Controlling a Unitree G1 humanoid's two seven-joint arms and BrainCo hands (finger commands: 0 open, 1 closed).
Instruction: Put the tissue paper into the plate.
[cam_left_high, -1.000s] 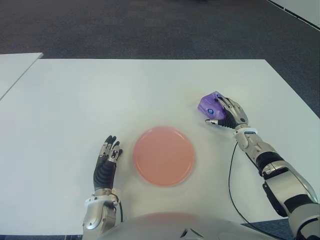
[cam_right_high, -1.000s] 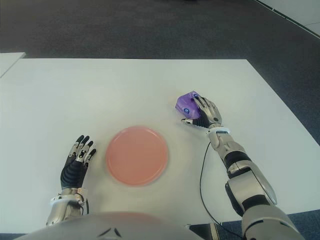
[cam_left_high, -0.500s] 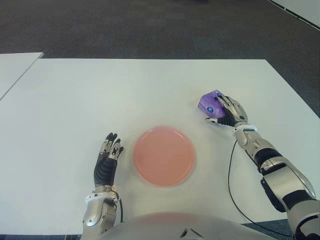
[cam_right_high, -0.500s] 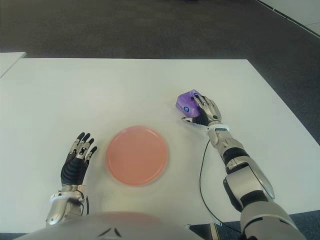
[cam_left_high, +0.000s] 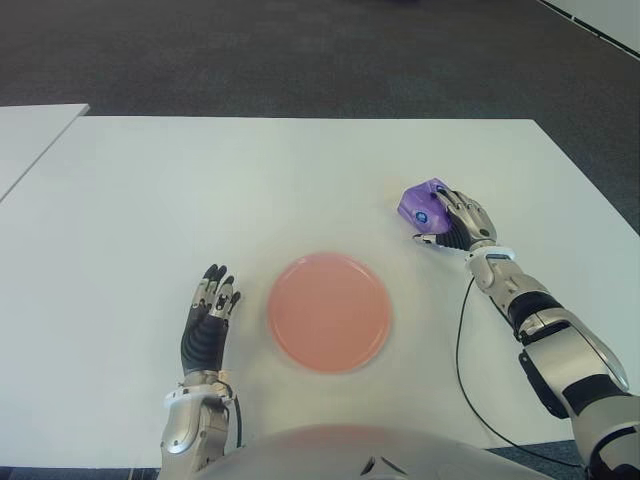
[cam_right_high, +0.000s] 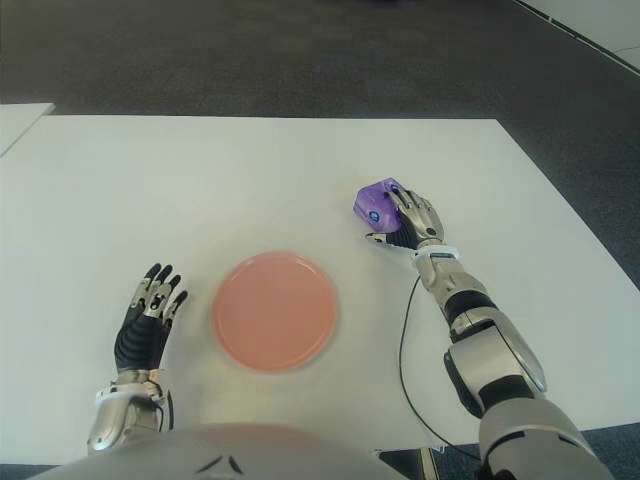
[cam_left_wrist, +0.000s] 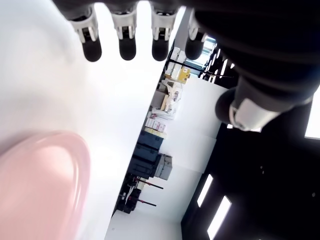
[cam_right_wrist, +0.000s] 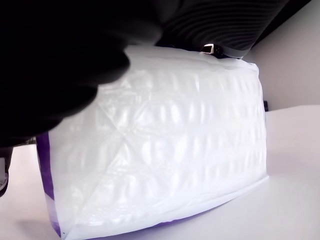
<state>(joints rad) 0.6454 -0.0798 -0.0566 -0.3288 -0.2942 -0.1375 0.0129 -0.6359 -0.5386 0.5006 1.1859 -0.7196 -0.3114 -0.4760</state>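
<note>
the right hand (cam_left_high: 458, 224) has its fingers wrapped over the purple tissue pack (cam_left_high: 421, 203), gripping it on the table (cam_left_high: 200, 190). the pink plate (cam_left_high: 328, 312), near its inner side, holds nothing; lift and transfer remain. the left hand (cam_left_high: 205, 325) shows left of the plate, fingers extended, holding nothing.

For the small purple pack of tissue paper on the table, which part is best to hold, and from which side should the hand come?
Probably across its body, from above and the robot's right. The small purple pack of tissue paper looks soft and cushion-like, resting on the white table, so fingers can wrap over its top and press its sides. The right hand already covers it this way. The left hand shows left of the round pink plate.
</note>
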